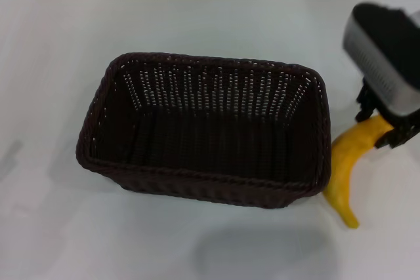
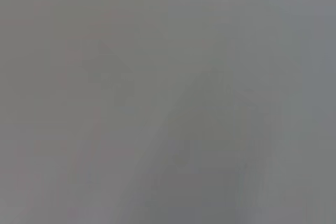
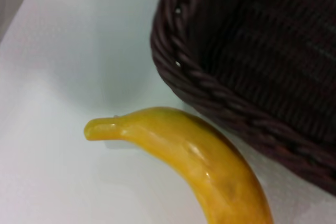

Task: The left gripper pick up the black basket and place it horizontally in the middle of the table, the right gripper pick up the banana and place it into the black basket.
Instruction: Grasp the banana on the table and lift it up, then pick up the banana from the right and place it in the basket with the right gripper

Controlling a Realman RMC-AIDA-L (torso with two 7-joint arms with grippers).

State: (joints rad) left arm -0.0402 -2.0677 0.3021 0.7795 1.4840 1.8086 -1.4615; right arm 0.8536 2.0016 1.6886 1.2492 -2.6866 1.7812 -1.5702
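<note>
From my remote station I see the black basket (image 1: 203, 136) sitting open side up in the middle of the white table (image 1: 59, 50), its long sides running across the table, parallel to the near and far edges, with nothing inside it. Just beside its right-hand end lies the banana (image 1: 346, 168), on the tabletop and outside the basket, its curved body close against the woven wall; I cannot tell whether the two touch. My right gripper (image 1: 380, 126) hangs over the right side of the table, toward the right edge, its silver-grey perforated housing (image 1: 380, 57) above and its black jaws set on either side of the banana's upper end, apparently closed on the fruit. The right wrist camera looks down on the banana (image 3: 194, 156), its narrow tip pointing away from the braided rim of the basket (image 3: 210, 87), which fills the corner behind it. The left gripper appears in none of my views, and the left wrist camera returns only a flat grey field. I can read no brand, label or writing on any surface.
</note>
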